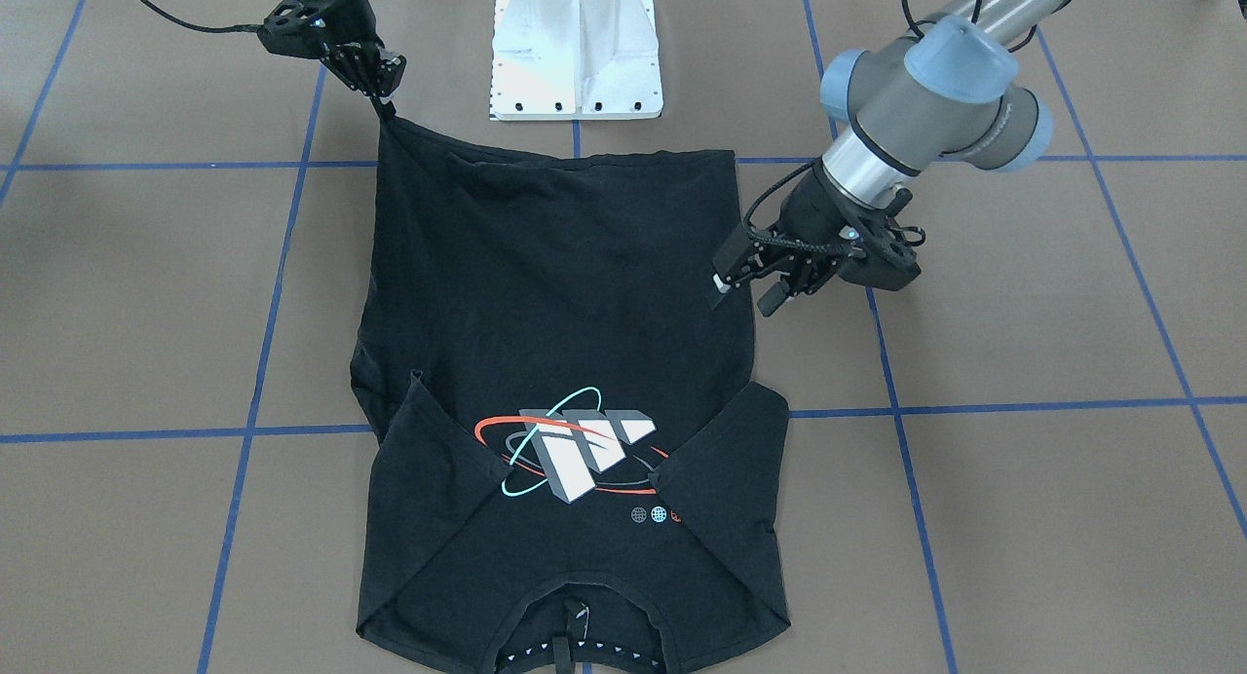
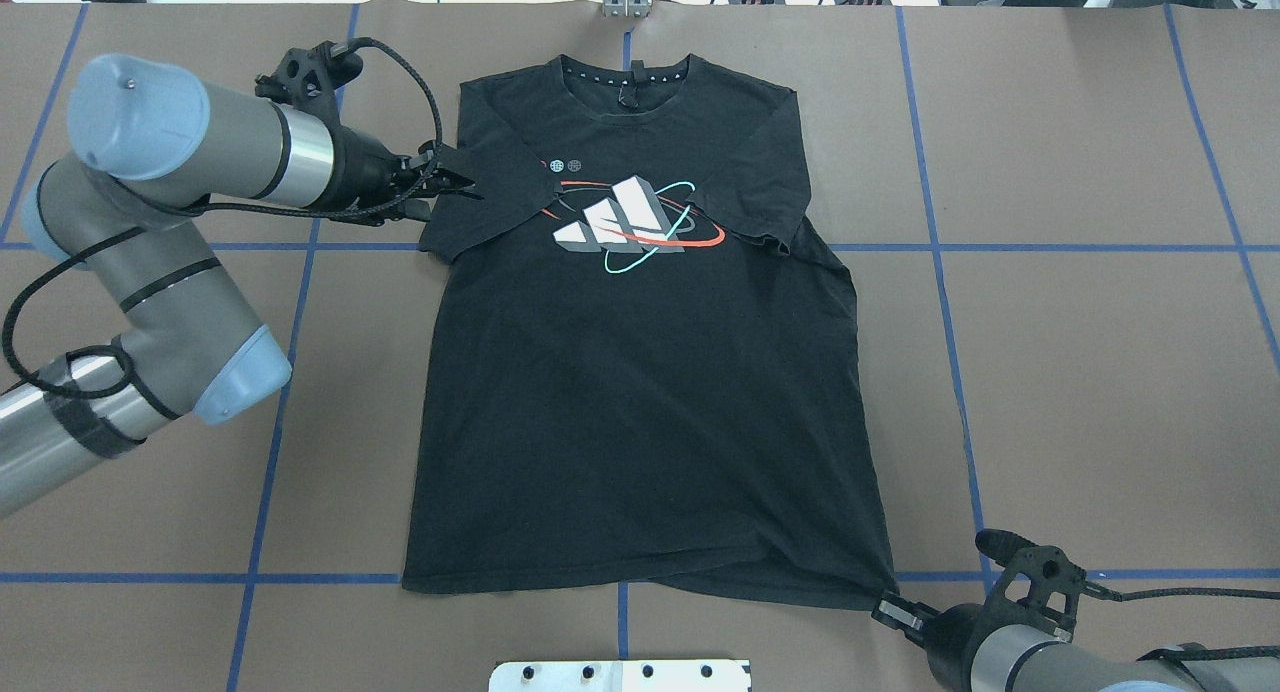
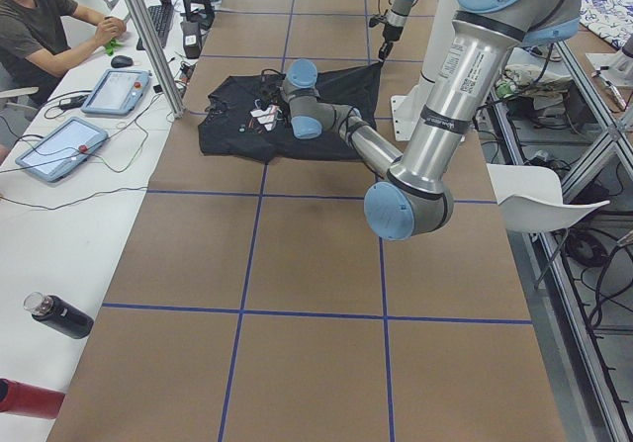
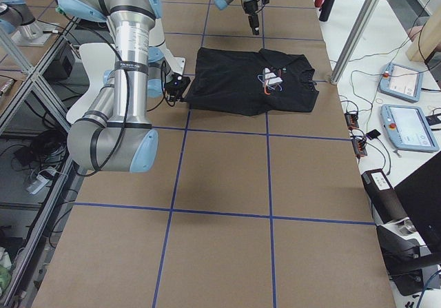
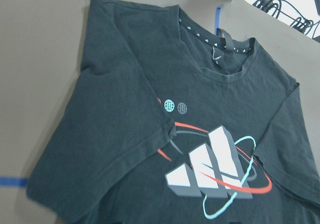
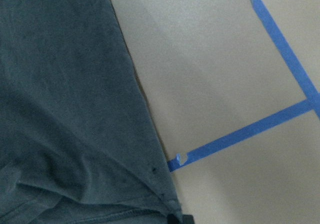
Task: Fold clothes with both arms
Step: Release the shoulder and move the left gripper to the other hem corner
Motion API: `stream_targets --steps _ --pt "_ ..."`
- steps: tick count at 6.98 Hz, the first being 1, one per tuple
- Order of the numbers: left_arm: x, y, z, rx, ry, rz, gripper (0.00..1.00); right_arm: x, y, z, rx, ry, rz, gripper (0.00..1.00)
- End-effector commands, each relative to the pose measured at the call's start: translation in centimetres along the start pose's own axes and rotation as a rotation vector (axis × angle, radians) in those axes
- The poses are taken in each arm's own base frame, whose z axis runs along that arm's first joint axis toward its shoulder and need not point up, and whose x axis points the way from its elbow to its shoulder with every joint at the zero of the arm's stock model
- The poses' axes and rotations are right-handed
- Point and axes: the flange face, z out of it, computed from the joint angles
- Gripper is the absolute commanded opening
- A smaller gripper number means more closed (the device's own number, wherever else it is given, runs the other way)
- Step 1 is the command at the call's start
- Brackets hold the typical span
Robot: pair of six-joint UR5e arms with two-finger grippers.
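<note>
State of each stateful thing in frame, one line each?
T-shirt, lying flat, print up.
Sleeves, both folded inward over the chest.
Left gripper, open, over the shirt's side edge.
Right gripper, shut on the hem corner.

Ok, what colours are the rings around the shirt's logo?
Red ring and teal ring; left wrist view shows them best.
</note>
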Motion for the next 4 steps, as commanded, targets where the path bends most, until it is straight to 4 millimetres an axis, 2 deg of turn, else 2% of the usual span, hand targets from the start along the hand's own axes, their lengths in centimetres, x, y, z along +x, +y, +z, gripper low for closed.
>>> stream_targets --steps 1,2,3,4 --pt "1.4 10.4 -0.4 -0.007 -0.106 -0.104 0.98 -0.5 0.1 -1.0 -0.036 -0.005 0.005 0.0" --pt "2.7 15.4 -1.0 -0.004 -0.198 -0.1 0.98 -0.4 0.1 -1.0 -0.036 -0.004 0.005 0.0" --pt "0.2 20.4 -1.6 -0.014 -0.282 -0.062 0.98 -0.4 0.1 -1.0 -0.034 -0.004 0.006 0.0" --pt "-2.9 25.0 -0.5 0.091 -0.316 -0.028 0.94 -0.4 0.0 -0.9 -0.031 -0.004 0.006 0.0"
